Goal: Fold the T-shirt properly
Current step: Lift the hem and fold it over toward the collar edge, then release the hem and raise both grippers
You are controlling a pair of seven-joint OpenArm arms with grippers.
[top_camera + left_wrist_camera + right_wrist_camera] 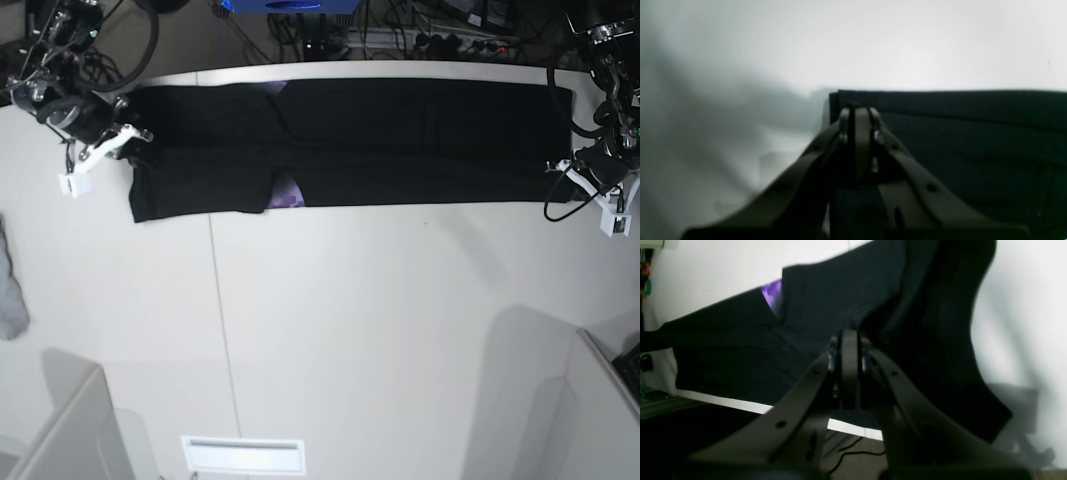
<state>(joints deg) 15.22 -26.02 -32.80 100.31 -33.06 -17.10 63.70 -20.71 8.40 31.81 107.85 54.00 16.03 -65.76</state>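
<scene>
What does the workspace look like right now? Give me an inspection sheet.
Surface: white table, mostly bare, seam down the left part.
Job's things: T-shirt folded into a long black band along the far edge; purple print peeks out.
Clutter: grey cloth at the table's left edge.
Grippers: left gripper shut on the T-shirt's end; right gripper shut on the other end.
Cables: bundles behind the table.
Surroundings: blue box behind.

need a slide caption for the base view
Large black cloth T-shirt folded into a long band across the white table, left end effector and right end effector at its ends.
</scene>
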